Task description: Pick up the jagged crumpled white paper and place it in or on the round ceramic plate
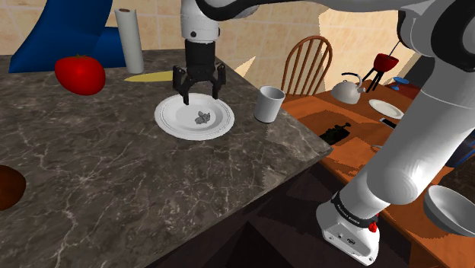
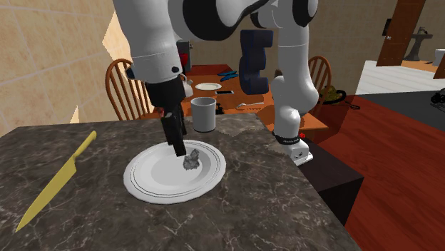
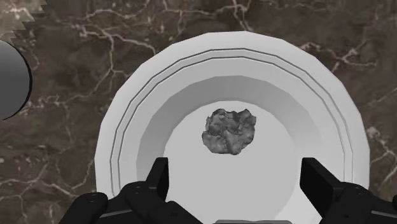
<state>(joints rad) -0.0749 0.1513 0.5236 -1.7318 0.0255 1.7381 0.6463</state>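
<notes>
Wrist view: end effector [image 3: 236,169], fingers [image 3: 159,179] wide apart and empty, over grey crumpled paper [image 3: 229,132] in the plate [image 3: 125,121]; cup [image 3: 9,79] cut off.

Veined marble countertop [image 1: 114,167], rough paper [image 3: 229,131]

A dark stone counter [image 1: 114,175] with pale lines stands in front. Behind it is a brown wooden table [image 1: 361,126] with a wooden chair [image 1: 308,57]. The wall [image 1: 259,46] is tan. The floor [image 2: 389,132] is dark red.
</notes>
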